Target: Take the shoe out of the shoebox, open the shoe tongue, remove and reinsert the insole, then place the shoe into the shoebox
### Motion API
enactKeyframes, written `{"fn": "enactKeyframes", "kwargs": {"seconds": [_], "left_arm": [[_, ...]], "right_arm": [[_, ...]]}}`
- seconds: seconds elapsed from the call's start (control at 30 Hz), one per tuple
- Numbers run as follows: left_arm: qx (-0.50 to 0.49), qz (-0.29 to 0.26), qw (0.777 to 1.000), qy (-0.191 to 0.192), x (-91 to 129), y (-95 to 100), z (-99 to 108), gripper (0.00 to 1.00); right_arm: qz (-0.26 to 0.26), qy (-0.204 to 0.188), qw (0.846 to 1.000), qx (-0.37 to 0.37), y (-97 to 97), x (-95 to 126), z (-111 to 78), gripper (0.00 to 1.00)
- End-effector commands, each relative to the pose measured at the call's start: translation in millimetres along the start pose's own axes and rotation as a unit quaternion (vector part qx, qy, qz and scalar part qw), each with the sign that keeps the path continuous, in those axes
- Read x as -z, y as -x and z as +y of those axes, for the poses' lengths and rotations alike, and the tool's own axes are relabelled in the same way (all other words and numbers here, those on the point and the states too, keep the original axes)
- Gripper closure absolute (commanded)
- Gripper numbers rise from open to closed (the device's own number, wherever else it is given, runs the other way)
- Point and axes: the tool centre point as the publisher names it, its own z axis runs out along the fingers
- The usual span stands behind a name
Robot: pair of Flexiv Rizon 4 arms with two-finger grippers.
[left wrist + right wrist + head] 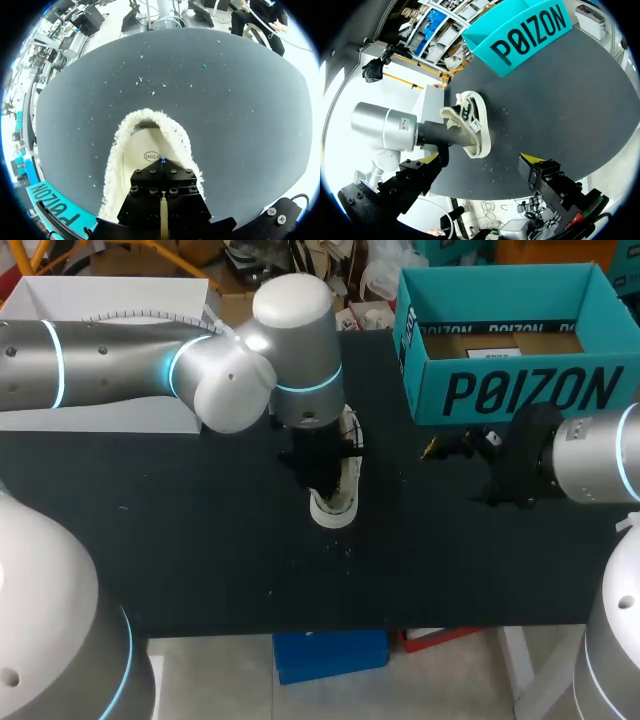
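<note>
White fleece-lined shoe (338, 508) lies mid-frame on the black bench (200, 550); the left gripper (318, 475) is sunk into its opening (whether it grips, I cannot tell); the right gripper (481, 159) hangs to its right, fingers (532, 159) wide and empty; teal shoebox (520, 390) stands open, upper right.

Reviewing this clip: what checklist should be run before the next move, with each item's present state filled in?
1. Shoe out of shoebox, on the table: ok.
2. Left gripper down at the shoe's opening: ok.
3. Insole visible inside the shoe: ok.
4. Left gripper's hold on insole: cannot tell.
5. Right gripper open, empty, apart from shoe: ok.
</note>
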Motion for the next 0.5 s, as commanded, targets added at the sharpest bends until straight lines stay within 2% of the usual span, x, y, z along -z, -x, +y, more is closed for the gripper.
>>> {"fn": "enactKeyframes", "kwargs": {"seconds": [0.03,0.2,0.33,0.4,0.5], "left_arm": [[-0.002,0.001,1.000,-0.002,-19,1.4,2,1.00],[-0.007,-0.003,1.000,0.005,-1,-2.4,-1,1.00],[-0.018,-0.020,0.999,0.019,36,-8.9,-9,1.00],[-0.013,-0.040,0.999,0.026,57,-14.5,-13,1.00],[0.001,-0.092,0.996,0.015,84,-23.3,-19,1.00]], "right_arm": [[0.000,-0.001,1.000,0.000,-0.4,0,0.2,0.00],[0.000,-0.001,1.000,0.000,-0.4,0,0.2,0.00],[0.000,-0.001,1.000,0.000,-0.4,0,0.2,0.00],[0.000,-0.001,1.000,0.000,-0.4,0,0.2,0.00],[0.000,-0.001,1.000,0.000,-0.4,0,0.2,0.00]]}}
